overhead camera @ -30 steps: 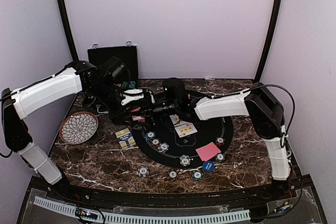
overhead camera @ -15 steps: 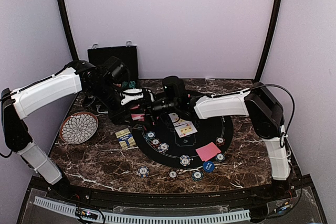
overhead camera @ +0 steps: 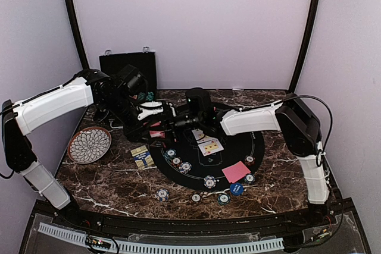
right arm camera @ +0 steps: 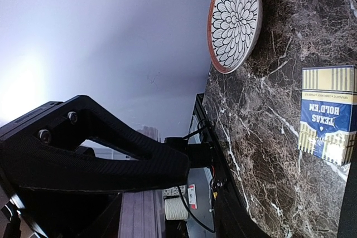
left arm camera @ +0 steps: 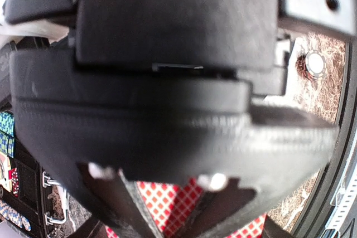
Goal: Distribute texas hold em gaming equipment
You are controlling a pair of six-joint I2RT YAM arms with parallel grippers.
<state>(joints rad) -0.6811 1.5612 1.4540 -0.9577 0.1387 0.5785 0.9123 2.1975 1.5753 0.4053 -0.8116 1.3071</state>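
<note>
Two claws meet over the far left edge of the black mat [overhead camera: 238,141]: the left claw [overhead camera: 153,117] and the right claw [overhead camera: 171,124]. Compared with half a second ago, I see almost no change; both arms kept their place. The red-backed cards [left arm camera: 167,204] are held in the left claw. How wide either claw stands, I cannot tell. The chips [overhead camera: 209,181] stay along the near edge of the mat.
</note>
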